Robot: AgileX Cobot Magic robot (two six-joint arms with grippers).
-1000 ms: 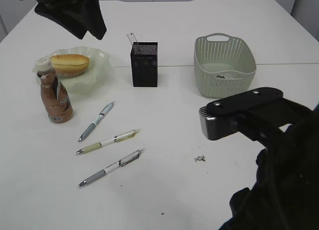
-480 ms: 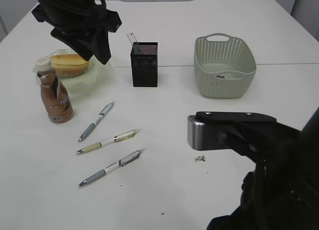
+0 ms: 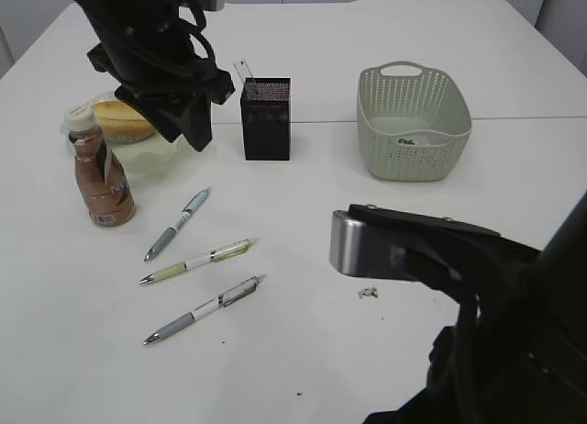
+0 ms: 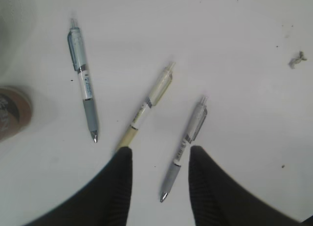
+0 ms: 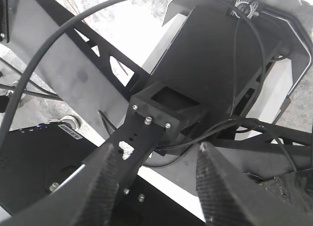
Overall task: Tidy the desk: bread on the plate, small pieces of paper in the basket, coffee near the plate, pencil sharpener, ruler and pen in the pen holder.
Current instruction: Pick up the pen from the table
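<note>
The left tool (image 4: 159, 177) hangs above the white desk (image 3: 303, 351), its black fingers apart and empty, over three click pens — blue-grey (image 4: 83, 89), pale yellow (image 4: 146, 106) and grey (image 4: 188, 138). The left arm hides part of the bread roll (image 3: 115, 121) on its pale green plate (image 3: 151, 158). The right tool (image 5: 156, 187) stands apart, empty, pointing at the rig's black frame — in the exterior view its fingers are out of sight

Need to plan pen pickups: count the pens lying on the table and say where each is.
3, all left of centre, in front of the pen holder: the blue pen nearest the coffee bottle, the yellow pen in the middle, the grey pen nearest the camera. None seems hidden.
</note>
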